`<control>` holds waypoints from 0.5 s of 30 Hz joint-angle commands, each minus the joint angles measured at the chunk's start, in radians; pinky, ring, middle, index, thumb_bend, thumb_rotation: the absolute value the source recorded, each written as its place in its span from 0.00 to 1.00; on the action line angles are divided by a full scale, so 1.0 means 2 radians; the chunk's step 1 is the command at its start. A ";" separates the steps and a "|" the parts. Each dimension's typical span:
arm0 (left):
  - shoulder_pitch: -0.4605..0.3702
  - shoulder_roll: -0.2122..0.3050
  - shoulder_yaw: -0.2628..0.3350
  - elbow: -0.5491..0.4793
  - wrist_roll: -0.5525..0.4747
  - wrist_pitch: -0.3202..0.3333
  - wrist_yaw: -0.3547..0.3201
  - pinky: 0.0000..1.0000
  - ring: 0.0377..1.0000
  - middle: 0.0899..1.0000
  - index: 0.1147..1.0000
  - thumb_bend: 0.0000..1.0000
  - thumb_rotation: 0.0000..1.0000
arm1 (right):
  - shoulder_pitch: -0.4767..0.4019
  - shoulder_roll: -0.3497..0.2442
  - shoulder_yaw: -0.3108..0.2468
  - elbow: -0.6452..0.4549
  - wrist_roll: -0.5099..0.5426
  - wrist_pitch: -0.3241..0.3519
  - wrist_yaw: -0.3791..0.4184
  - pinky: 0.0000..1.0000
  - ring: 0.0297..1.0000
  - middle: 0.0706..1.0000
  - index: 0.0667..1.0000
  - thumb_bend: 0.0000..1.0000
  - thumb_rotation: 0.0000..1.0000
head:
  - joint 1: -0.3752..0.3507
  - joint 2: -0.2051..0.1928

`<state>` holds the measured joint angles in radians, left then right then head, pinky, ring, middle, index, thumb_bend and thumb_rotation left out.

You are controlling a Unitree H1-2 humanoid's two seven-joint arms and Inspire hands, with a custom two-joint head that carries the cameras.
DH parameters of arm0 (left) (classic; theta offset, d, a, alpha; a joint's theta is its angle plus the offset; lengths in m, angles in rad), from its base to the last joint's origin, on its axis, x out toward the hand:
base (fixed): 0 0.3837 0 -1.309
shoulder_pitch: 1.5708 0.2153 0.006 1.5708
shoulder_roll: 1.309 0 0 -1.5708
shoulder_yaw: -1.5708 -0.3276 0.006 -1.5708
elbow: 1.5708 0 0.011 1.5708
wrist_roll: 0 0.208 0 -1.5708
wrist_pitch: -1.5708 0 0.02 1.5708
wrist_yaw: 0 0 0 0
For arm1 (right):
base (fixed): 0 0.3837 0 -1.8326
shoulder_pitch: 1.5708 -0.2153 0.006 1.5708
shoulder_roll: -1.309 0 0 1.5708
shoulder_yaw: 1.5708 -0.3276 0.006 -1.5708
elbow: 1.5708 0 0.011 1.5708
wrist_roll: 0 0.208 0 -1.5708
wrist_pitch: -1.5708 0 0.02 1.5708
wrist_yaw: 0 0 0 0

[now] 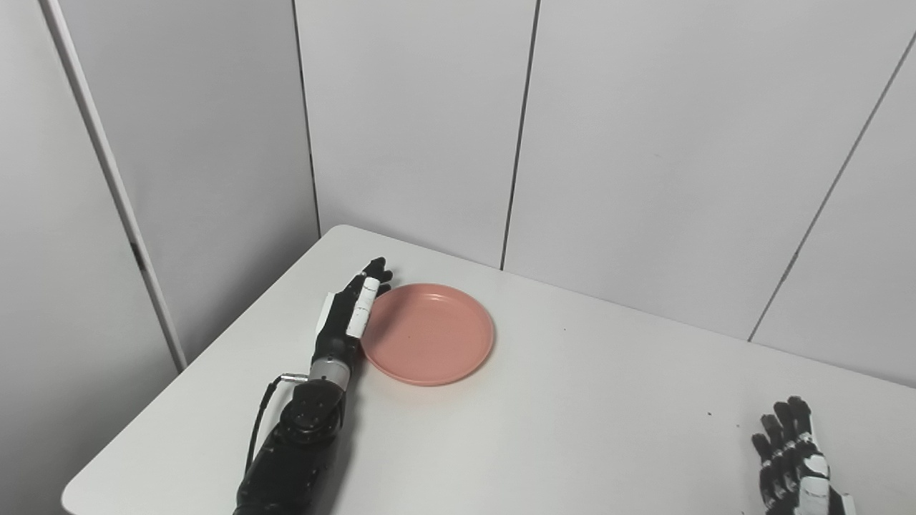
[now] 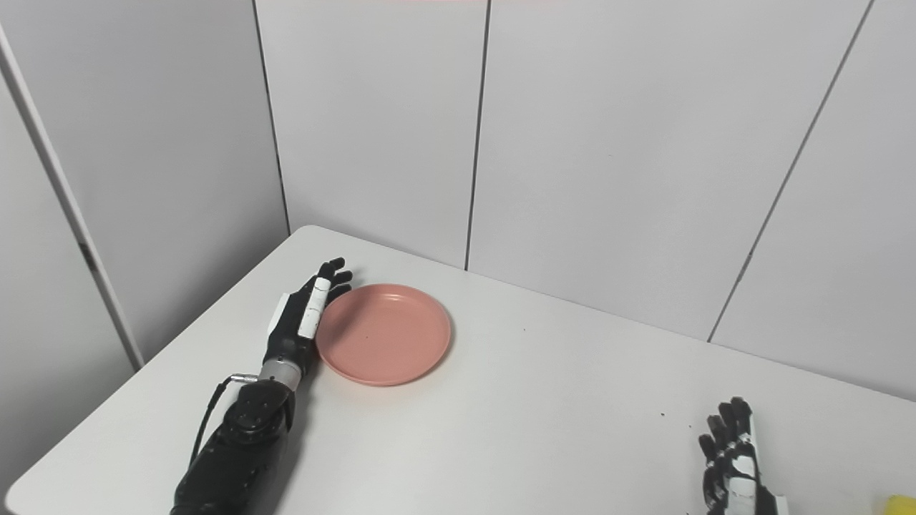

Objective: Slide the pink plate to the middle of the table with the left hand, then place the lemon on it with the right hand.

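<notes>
While pale grey wall panels with dark seams fill the upper frame, the white table (image 1: 572, 400) spans the lower part. Left of centre sits the pink plate (image 1: 429, 332), the left hand (image 1: 348, 315) flat, fingers together, against its left rim. At lower right, the right hand (image 2: 733, 458) rests spread and empty; a yellow sliver (image 2: 902, 504), possibly the lemon, shows in the corner.

The plate (image 1: 429, 332) sits on the counter (image 1: 572, 429), near its back left corner. The left hand (image 1: 351, 307) lies just left of the plate, touching its edge. The right hand (image 1: 794, 458) is far right of the plate, nearer the front.
</notes>
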<state>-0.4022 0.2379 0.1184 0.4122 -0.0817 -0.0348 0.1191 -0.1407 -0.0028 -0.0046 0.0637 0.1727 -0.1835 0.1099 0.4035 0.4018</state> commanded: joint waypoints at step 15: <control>-0.013 -0.037 -0.046 -0.052 0.030 0.049 -0.032 0.88 0.86 0.85 0.85 0.84 1.00 | 0.013 -0.001 0.002 -0.037 -0.030 0.032 -0.018 1.00 1.00 1.00 1.00 0.71 0.99 | -0.065 0.065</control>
<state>-0.4022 0.1797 0.0529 0.3362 -0.0198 0.0424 0.1109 -0.0950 -0.0048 0.0013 0.0026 0.1209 -0.1056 0.0746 0.3007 0.5108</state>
